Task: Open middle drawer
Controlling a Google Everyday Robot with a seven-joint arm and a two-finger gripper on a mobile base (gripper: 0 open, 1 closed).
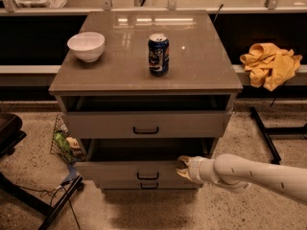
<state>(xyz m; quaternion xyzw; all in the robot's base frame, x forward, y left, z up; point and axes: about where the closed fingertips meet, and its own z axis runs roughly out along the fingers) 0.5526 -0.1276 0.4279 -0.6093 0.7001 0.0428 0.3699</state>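
The middle drawer (124, 170) is a grey-beige front with a small black bar handle (147, 176). It stands pulled out a little from the cabinet (144, 75), with a dark gap above it. My gripper (183, 167) comes in from the right on a white arm (254, 174). It sits at the right part of the middle drawer's front, at its top edge, right of the handle. The top drawer (144, 124) is also slightly out. The bottom drawer's handle (147, 186) shows just below.
A white bowl (86, 46) and a blue can (158, 54) stand on the cabinet top. A yellow cloth (271, 63) lies on a ledge at right. A wire basket with litter (64, 145) and black chair legs (29, 200) are at left.
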